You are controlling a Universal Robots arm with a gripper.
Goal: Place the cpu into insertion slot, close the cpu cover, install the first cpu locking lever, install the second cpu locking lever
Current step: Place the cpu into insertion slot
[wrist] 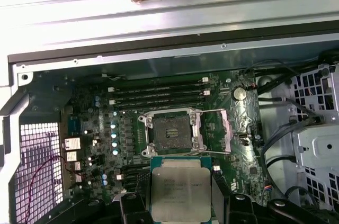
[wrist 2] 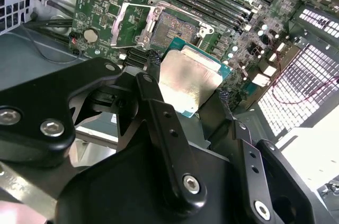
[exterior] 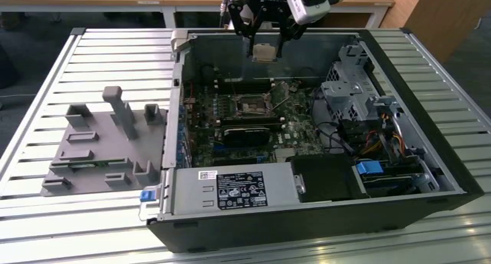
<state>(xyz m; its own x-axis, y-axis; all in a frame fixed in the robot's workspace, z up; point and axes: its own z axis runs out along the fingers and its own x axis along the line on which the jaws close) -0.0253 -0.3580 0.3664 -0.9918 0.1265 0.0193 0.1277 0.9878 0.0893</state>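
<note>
We judge that the cpu (wrist: 180, 189), clamped in the pincer (wrist 2: 188, 78) clear of the insertion slot (wrist: 172, 133), could seat tilted or offset and jam.

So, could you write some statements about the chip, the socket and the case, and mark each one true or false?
1. The tool grips the chip. True.
2. The chip sits in the socket. False: the socket is empty, and the chip hangs above the board.
3. The metal cover beside the socket is flipped open. True.
4. The computer case is closed. False: its side is open and the board shows.
</note>
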